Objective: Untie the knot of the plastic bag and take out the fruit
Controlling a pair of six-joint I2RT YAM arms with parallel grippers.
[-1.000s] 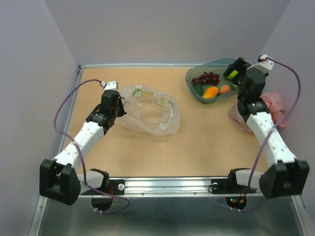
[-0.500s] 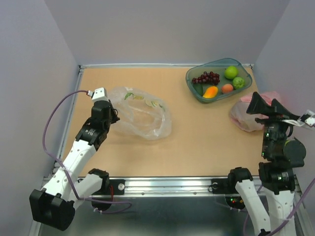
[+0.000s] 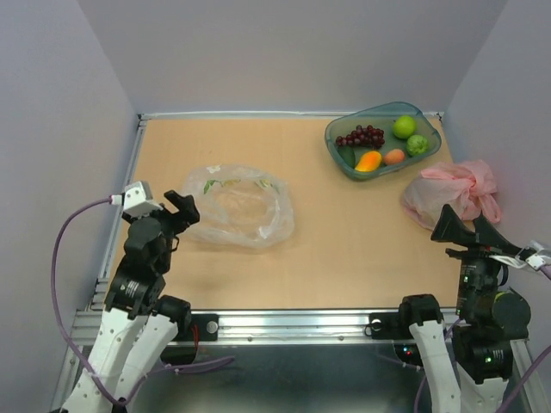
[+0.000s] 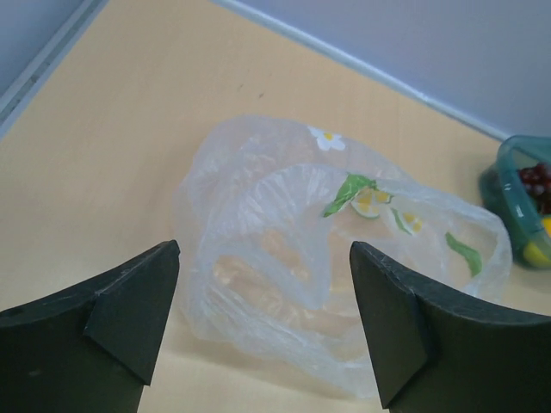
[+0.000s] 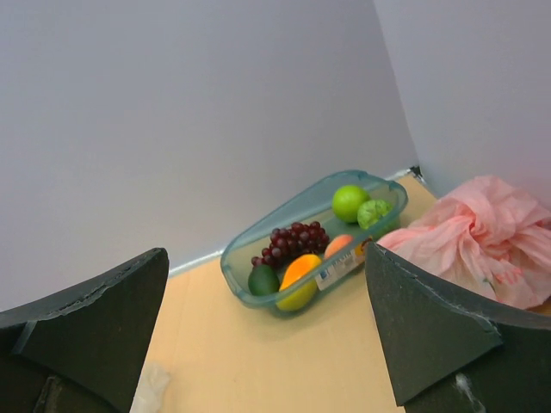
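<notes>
Left wrist view: my left fingers (image 4: 129,301) stand wide, gripping nothing, near the plastic bag (image 4: 284,258). My right fingers (image 5: 103,318) gape empty too.

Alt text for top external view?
An empty plastic bag lies left on the table; the fruit sits in a teal tray far right, a pink bag nearer. The left claw and right claw hover open near the front.

The plastic bag (image 3: 232,205) lies crumpled and empty (faint green print); the fruit (image 3: 368,161) fills the teal tray (image 3: 331,138).
</notes>
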